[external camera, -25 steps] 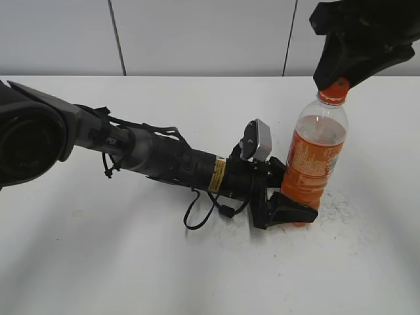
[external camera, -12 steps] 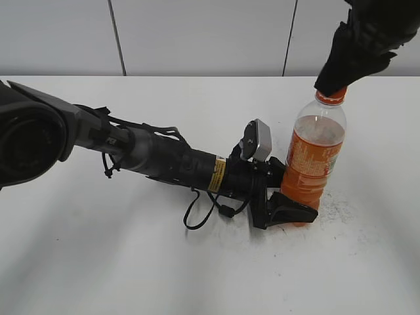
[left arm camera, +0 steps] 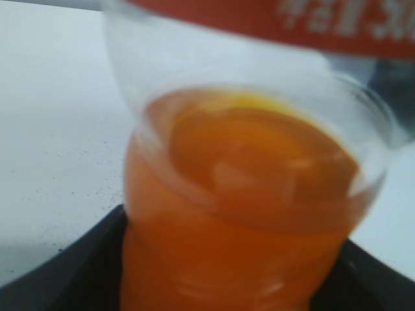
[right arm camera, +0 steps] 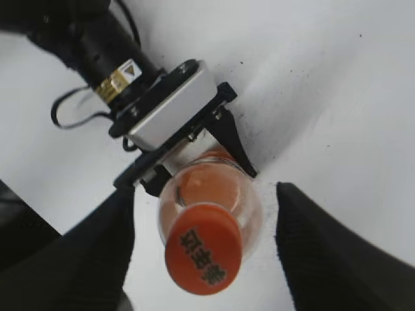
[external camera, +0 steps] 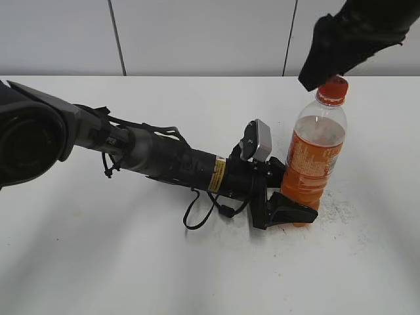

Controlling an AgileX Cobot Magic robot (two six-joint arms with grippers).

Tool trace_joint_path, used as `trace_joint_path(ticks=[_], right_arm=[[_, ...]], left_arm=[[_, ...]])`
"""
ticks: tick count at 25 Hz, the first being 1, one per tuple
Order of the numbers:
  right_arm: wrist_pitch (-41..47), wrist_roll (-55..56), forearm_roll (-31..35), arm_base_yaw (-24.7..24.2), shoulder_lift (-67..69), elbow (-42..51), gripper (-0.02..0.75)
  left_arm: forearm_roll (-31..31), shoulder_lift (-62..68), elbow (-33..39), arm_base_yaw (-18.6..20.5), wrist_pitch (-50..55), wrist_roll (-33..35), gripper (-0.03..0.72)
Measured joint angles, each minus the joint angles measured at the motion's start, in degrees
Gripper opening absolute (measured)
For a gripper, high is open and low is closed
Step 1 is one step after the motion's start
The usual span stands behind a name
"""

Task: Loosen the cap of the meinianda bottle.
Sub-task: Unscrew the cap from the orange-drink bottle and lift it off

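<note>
The meinianda bottle [external camera: 315,157] stands upright on the white table, clear with orange liquid and an orange label band. My left gripper [external camera: 289,211] is shut on its base; in the left wrist view the bottle [left arm camera: 246,194] fills the frame between the black fingers [left arm camera: 58,278]. The orange cap [external camera: 333,88] sits on the neck. My right gripper [external camera: 326,71] hovers just above and left of the cap. In the right wrist view it [right arm camera: 204,192] is open, its fingers [right arm camera: 97,259] standing wide on either side of the cap [right arm camera: 203,248] without touching it.
The left arm [external camera: 164,161] lies low across the table from the left, with a loose black cable loop [external camera: 197,216] beside it. A pale wall with panel seams stands behind the table's far edge.
The right gripper covered the cap half a second ago. It has shifted left and off it, and the whole cap now shows. The bottle and left arm have not moved.
</note>
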Motion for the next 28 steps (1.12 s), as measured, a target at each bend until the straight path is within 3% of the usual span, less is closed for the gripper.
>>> trace_joint_path(ticks=[2,6,9,14,19,26,28], right_arm=[[-0.7,11.1,0.1,0.0,0.1,0.0,0.530],[1.1,27.4,-1.3,0.0,0.1,0.0,0.533],[2.4,31.6,-3.4,0.0,0.1,0.0,0.467],[2.4,31.2,-3.3,0.0,0.1,0.0,0.274],[2.4,23.2,-3.2,0.0,0.1,0.0,0.269],[2.4,-15.3,-2.5,0.0,0.1,-0.1,0.268],[2.5,-19.9,-1.6,0.0,0.1,-0.1,0.267]], left_arm=[[0.0,0.0,0.0,0.0,0.0,0.0,0.554],[0.0,0.0,0.0,0.0,0.0,0.0,0.554],[0.0,0.0,0.0,0.0,0.0,0.0,0.554],[0.0,0.0,0.0,0.0,0.0,-0.1,0.554],[0.0,0.0,0.0,0.0,0.0,-0.2,0.554],[0.0,0.0,0.0,0.0,0.1,-0.4,0.554],[0.1,0.0,0.0,0.0,0.1,-0.3,0.554]])
